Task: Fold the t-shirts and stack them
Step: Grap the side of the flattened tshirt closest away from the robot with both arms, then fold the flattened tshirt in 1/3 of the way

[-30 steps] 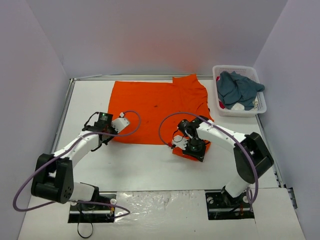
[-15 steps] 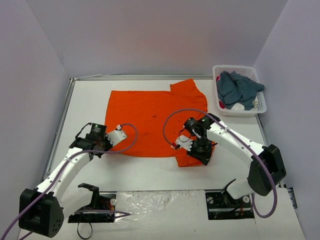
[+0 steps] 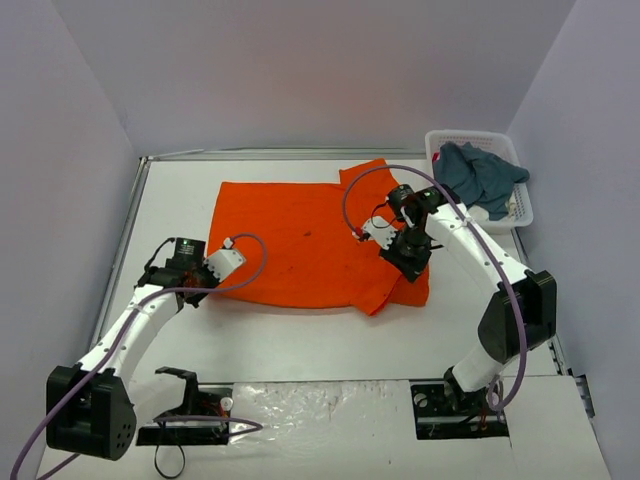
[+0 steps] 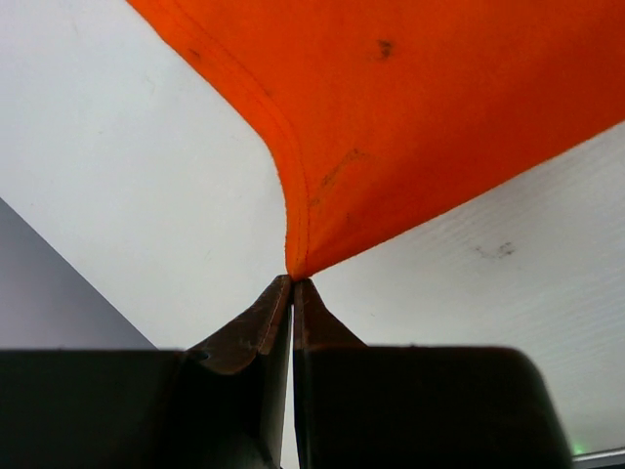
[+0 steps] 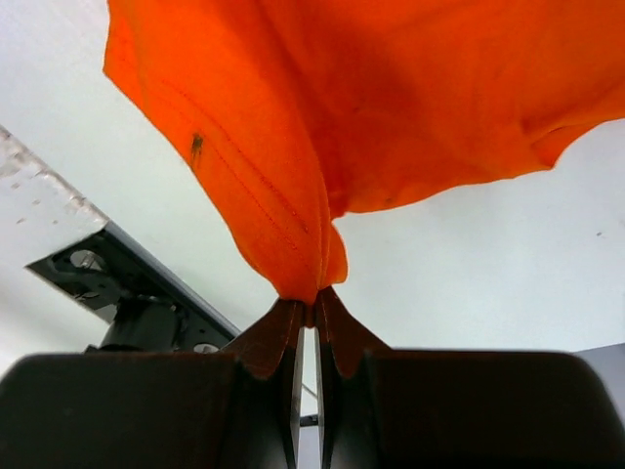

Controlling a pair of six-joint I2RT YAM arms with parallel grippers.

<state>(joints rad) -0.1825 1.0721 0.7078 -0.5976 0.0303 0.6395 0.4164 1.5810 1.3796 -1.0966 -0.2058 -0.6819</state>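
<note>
The left fingers (image 4: 290, 298) were pinched fully shut on a hemmed corner of the orange t-shirt (image 3: 300, 240), and the right fingers (image 5: 311, 311) were clamped just as tightly on a bunched fold at its right side. The shirt lay spread on the desk (image 3: 300, 340), apparently mid-fold. The right arm should carry its edge across low and even against a taut left corner, while the teal t-shirt (image 3: 480, 178) waited in the basket (image 3: 465, 134).

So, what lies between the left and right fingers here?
Only the orange t-shirt, spread from the left fingers pinching its corner to the right fingers pinching a fold at its right side; the top view shows it.
</note>
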